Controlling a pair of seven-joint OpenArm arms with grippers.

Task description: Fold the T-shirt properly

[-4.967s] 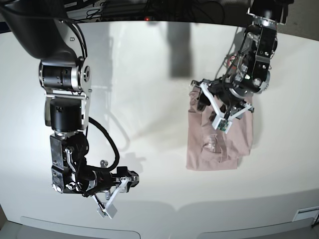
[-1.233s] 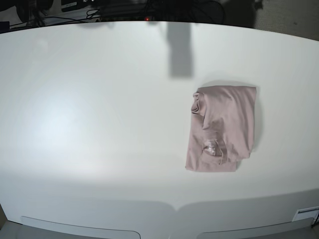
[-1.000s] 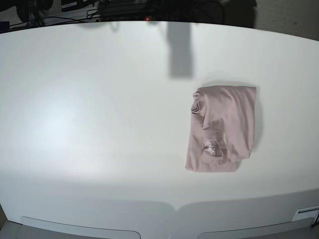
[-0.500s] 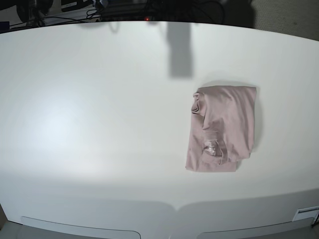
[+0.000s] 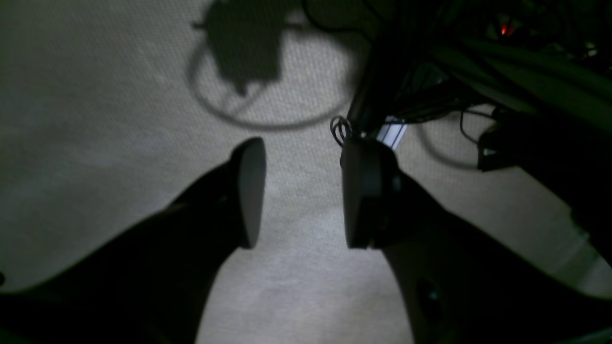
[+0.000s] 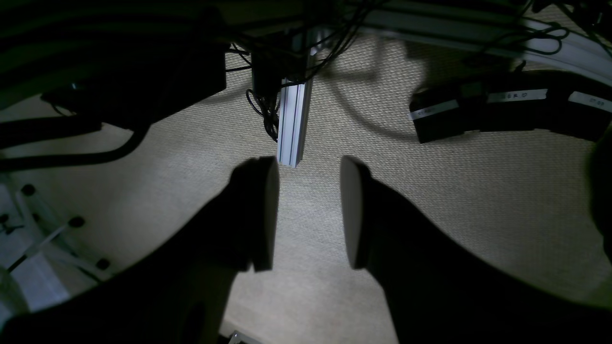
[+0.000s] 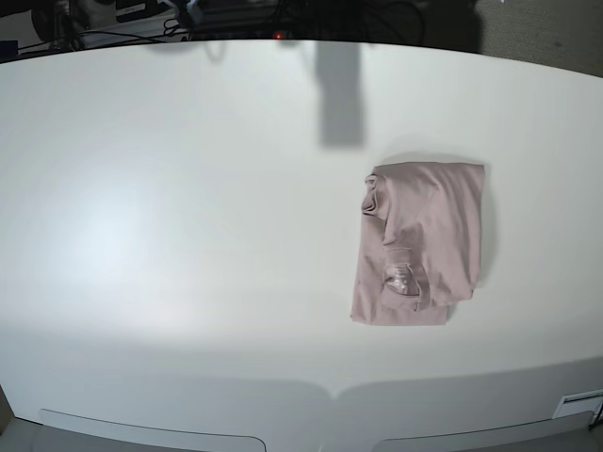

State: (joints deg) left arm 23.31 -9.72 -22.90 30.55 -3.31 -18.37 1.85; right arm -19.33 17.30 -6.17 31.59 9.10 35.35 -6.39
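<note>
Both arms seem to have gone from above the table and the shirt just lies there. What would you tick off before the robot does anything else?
1. T-shirt folded into a compact rectangle: ok, though one bunched lump sits at its far left corner.
2. T-shirt fully on the table, away from the edges: ok.
3. Left gripper open and empty: ok, only carpet shows between its fingers.
4. Right gripper open and empty: ok, nothing between its fingers.
5. Arms off the table: ok, none shows in the base view, and both wrist cameras look down at the floor.
6. Fold neat underneath: cannot tell, lower layers are hidden.
</note>
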